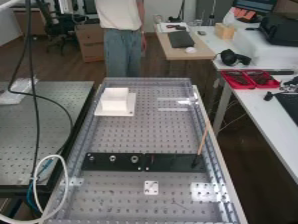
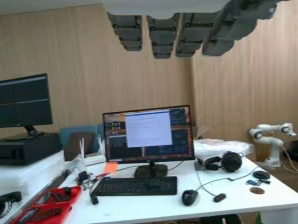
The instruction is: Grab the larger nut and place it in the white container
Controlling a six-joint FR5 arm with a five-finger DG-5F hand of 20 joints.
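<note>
One black bar (image 1: 103, 166) bears one smaller nut (image 1: 91, 158), one larger nut (image 1: 113, 158), one bearing (image 1: 134, 159); beyond stands one white container (image 1: 115, 100). The empty hand (image 2: 163, 36) has straight fingers.

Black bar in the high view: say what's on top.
On the bar, the smaller nut, larger nut and bearing stand in a row; a thin tan rod leans near its right end. The surface beneath the parts is covered.

Larger nut (image 1: 113, 158) between smaller nut (image 1: 92, 158) and bearing (image 1: 134, 159), on bar (image 1: 103, 166), container (image 1: 115, 99) behind bar
</note>
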